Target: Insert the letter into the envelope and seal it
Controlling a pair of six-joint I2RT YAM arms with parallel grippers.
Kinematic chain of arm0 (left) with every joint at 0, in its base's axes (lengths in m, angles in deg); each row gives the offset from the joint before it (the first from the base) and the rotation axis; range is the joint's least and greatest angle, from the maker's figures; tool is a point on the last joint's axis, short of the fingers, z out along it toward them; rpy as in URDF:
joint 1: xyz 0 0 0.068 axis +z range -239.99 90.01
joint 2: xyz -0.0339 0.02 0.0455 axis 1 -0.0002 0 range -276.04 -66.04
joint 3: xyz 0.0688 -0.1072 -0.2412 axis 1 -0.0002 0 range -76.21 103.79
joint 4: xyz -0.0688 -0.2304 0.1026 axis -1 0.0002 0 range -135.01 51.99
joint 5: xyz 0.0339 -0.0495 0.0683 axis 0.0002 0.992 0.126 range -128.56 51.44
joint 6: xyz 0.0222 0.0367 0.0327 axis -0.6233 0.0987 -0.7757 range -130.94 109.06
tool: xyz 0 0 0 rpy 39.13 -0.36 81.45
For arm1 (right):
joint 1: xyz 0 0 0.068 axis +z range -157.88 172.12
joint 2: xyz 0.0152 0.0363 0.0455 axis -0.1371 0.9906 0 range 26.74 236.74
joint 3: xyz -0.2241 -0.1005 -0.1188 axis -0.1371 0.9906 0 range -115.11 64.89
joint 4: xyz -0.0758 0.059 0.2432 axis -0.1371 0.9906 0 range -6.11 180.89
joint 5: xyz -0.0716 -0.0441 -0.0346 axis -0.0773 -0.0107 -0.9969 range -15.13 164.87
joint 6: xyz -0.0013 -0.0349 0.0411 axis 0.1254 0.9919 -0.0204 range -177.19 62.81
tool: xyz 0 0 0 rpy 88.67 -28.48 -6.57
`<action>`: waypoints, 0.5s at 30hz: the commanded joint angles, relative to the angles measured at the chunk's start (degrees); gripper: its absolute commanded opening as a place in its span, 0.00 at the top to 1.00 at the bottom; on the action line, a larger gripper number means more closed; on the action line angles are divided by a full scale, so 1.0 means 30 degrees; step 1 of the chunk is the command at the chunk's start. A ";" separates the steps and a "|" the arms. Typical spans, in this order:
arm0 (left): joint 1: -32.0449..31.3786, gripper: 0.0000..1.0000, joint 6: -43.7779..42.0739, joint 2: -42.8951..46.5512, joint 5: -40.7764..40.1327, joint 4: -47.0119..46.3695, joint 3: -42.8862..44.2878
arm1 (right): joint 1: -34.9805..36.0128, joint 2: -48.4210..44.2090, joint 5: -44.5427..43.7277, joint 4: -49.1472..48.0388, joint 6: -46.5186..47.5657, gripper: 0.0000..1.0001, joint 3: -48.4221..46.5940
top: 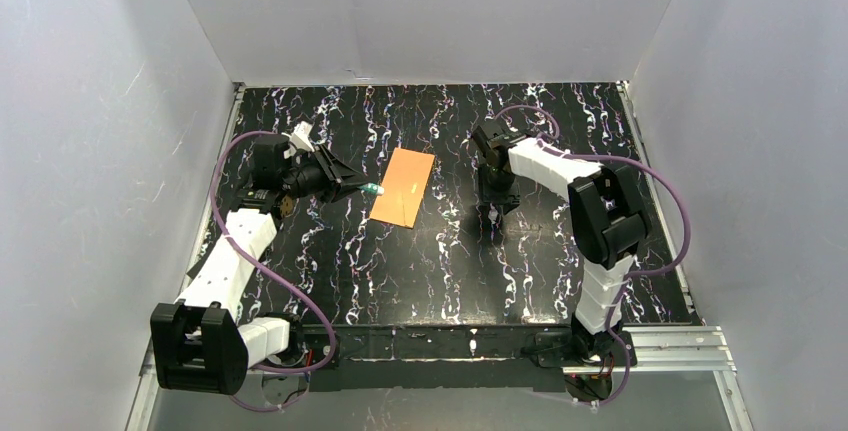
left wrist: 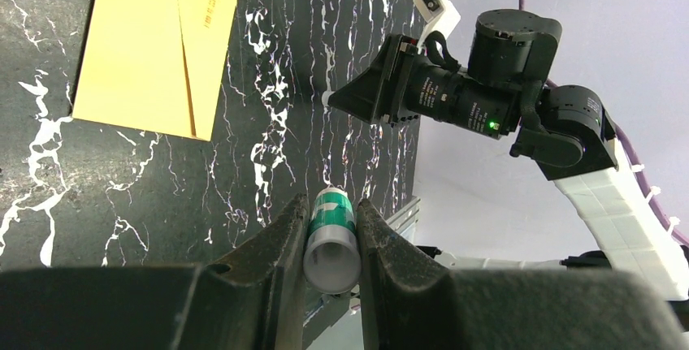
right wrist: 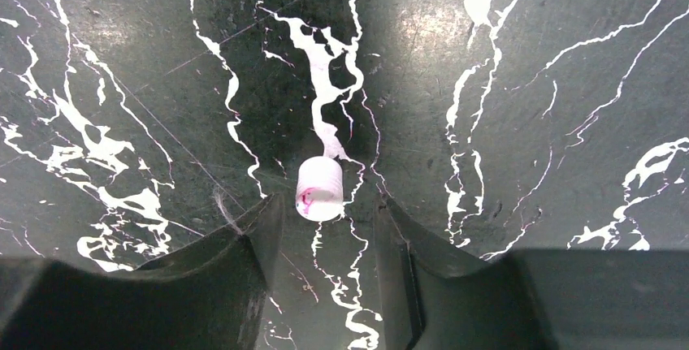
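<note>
The orange envelope (top: 403, 186) lies flat on the black marbled table, and in the left wrist view (left wrist: 146, 41) its folded seams face up. The letter does not show in any view. My left gripper (top: 362, 188) hovers just left of the envelope's left edge, shut on a green-and-white glue stick (left wrist: 333, 232) whose tip points toward the envelope. My right gripper (top: 497, 199) is to the right of the envelope, pointing down, with its jaws open. A small white cap (right wrist: 319, 189) with pink marks stands on the table just beyond the open fingertips (right wrist: 272, 204).
White walls enclose the table on the left, back and right. Purple cables (top: 232, 156) loop off both arms. The right arm's gripper (left wrist: 361, 98) shows in the left wrist view beyond the envelope. A metal rail (top: 660, 336) runs along the table's near edge.
</note>
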 commanded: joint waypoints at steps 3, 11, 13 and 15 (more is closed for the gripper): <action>0.0089 1.00 -0.0115 0.0135 -0.0079 0.0206 0.0219 | -0.0083 0.0522 0.0191 -0.0267 0.0203 0.51 -0.0238; 0.0089 1.00 -0.0143 0.0101 -0.0145 0.0406 0.0468 | -0.0083 0.0929 0.0271 -0.0156 0.0481 0.67 -0.0760; 0.0086 1.00 -0.0091 0.0222 -0.0198 0.0469 0.0567 | -0.0083 0.0777 0.0198 -0.0198 0.0524 0.75 -0.0835; 0.0089 1.00 -0.0100 0.0299 -0.0207 0.0524 0.0680 | -0.0083 0.0586 0.0270 -0.0288 0.0606 0.83 -0.0889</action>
